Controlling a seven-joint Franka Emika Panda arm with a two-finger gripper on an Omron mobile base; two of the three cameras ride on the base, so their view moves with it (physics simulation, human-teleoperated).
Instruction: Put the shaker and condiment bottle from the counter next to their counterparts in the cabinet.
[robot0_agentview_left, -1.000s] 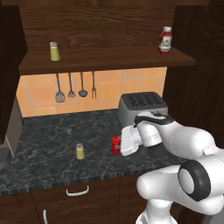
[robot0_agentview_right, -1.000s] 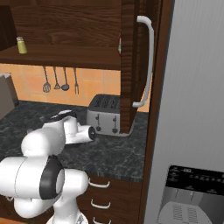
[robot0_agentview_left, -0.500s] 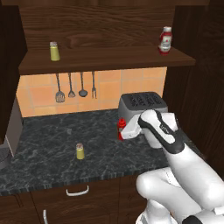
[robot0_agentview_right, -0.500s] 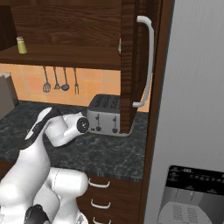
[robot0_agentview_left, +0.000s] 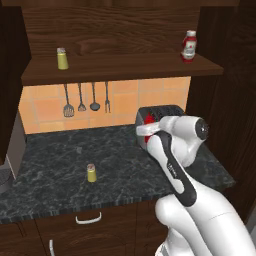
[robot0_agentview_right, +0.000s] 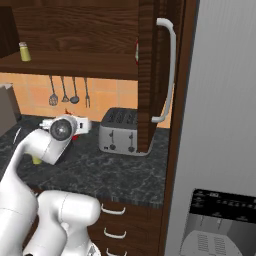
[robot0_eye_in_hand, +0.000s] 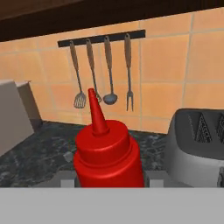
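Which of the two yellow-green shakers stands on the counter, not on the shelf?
The shaker low on the dark counter; its twin stands at the cabinet shelf's left end.

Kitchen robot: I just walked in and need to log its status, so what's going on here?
The gripper is shut on the red condiment bottle and holds it raised above the counter, in front of the toaster. One shaker sits on the counter. Up on the cabinet shelf stand the other shaker at the left and the labelled white-capped bottle at the right.
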